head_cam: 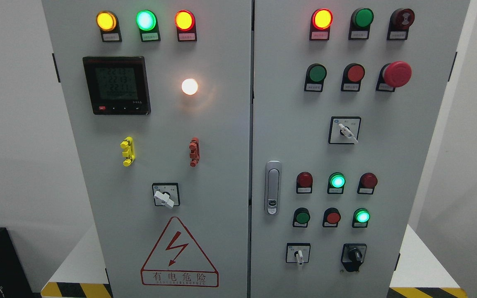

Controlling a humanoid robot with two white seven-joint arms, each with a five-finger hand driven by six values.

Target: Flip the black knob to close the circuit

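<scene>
The black rotary knob [353,256] sits low on the right door of the grey metal cabinet [222,124], with bare panel to its right and below it. To its left, near, stands a small white-handled selector switch [298,253]. Just above are a lit green round lamp [361,217] and a red round push button [332,217].

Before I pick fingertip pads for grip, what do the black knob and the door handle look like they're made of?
The black knob looks like moulded plastic, dull black with little shine. The door handle looks like metal or chrome-plated plastic: silvery with bright reflections. No robot hand is in view.
</scene>
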